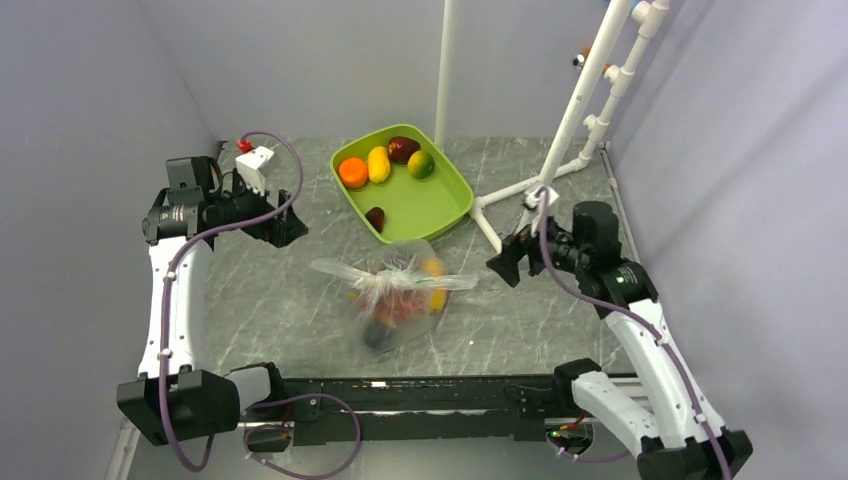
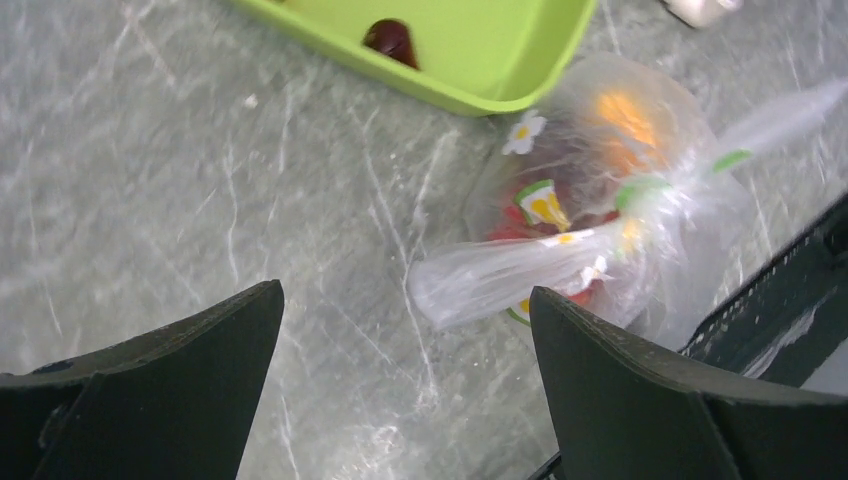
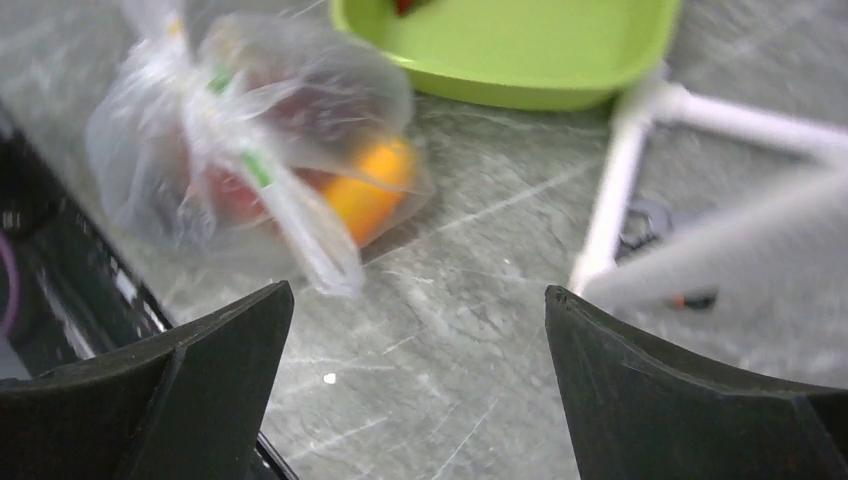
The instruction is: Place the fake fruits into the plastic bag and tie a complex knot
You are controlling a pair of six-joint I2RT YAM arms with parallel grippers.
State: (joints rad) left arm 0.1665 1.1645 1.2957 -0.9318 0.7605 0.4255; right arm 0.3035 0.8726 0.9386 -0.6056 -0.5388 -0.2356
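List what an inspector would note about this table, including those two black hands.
Surface: grey veined tabletop.
Job's things: clear crinkly plastic bag holds red and orange fake fruits, its mouth gathered into a knot; five more fruits lie in the lime green plastic tray behind it.
Clutter: white pipe frame at right rear; small red object at left rear.
Hands: left hand and right hand are open, empty, clear of the bag.
Cables: purple cables run along both arms.
Surroundings: plain grey walls.
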